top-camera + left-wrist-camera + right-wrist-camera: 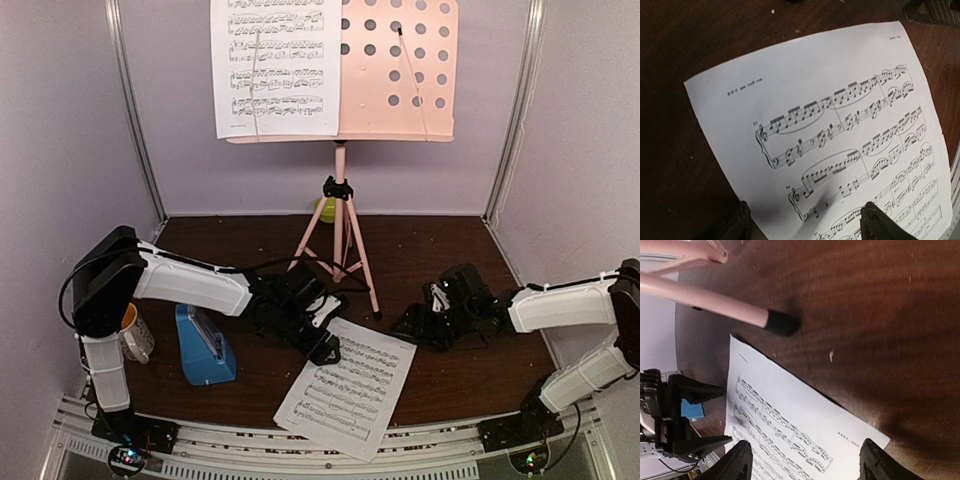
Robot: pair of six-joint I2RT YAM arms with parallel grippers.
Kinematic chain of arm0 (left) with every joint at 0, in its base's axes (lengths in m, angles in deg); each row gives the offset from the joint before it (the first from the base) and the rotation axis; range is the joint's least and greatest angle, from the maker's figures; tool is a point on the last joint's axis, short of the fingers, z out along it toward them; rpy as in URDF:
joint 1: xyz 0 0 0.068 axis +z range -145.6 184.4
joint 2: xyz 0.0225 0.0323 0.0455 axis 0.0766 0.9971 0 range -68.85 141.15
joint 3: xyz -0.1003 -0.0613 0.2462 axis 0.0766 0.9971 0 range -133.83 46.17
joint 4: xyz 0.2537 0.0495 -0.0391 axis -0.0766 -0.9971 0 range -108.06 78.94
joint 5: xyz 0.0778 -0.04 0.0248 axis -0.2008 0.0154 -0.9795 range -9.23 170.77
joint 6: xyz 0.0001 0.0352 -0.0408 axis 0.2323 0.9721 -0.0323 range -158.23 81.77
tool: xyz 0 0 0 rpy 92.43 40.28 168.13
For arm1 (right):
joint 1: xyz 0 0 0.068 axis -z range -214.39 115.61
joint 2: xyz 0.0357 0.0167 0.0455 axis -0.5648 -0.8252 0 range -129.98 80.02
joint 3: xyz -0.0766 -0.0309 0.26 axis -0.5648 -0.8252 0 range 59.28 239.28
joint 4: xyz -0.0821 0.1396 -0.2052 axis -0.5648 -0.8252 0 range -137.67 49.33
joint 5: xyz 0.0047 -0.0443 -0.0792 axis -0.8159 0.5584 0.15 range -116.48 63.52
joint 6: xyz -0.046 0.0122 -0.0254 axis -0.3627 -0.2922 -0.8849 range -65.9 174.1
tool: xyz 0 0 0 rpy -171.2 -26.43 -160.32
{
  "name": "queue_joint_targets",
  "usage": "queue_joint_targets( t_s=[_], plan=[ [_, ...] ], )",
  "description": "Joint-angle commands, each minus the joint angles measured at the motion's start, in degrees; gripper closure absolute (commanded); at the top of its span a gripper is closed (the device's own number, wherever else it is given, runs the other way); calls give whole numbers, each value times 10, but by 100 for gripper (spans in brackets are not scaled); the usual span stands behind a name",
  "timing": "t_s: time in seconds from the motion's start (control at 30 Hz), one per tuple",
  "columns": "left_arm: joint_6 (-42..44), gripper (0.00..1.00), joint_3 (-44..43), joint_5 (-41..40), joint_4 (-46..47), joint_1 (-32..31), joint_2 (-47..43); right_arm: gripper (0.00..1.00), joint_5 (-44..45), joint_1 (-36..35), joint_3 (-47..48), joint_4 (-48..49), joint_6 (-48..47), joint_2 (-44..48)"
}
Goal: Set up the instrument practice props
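Music stand (400,70): pink, desk full of holes, upright on its tripod at the back middle of the table (450,250). Right half of the desk is bare.
Sheet on stand (275,65): white printed music page on the left half of the desk, bottom edge on the ledge, thin wire arm across it.
Sheet on table (347,385): second white page, lying flat and skewed in front of the stand, between the two grippers. Its near corner reaches over the front rail.
Metronome (205,345): blue, standing near left, just right of the mug, apart from the page.
Left gripper (322,345): low at the page's far-left edge, jaws spread wide, nothing held. Wrist view (805,225) has one finger (737,225) over bare wood and the other over paper. Contact with the page: cannot tell.
Right gripper (425,320): low on the right, by the page's far-right corner, jaws wide apart, empty. Wrist view (802,462) has one finger (737,460) over paper and the other over wood.
Stand foot (780,322): black rubber tip on the wood, near the page's far edge, not touching it.
Mug (135,335): cream, orange inside, near the left edge beside the left arm.
Bowl (325,208): lime green, behind the tripod legs at the back wall, mostly hidden.
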Motion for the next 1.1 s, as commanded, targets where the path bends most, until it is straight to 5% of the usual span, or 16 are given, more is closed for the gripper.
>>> queue_joint_targets(
  t_s=[0.0,0.23,0.63,1.07],
  plan=[
    [-10,23,-48,9,23,0,17,26,-12,33,51,2,-27,-4],
    [6,22,-6,-2,43,6,-40,26,-15,42,70,-58,-63,49],
    [234,14,222,-26,68,-79,-257,31,-69,16,16,-96,-109,132],
    [249,15,262,-47,78,-117,-233,43,-84,-25,-8,-32,-88,35]
  ],
)
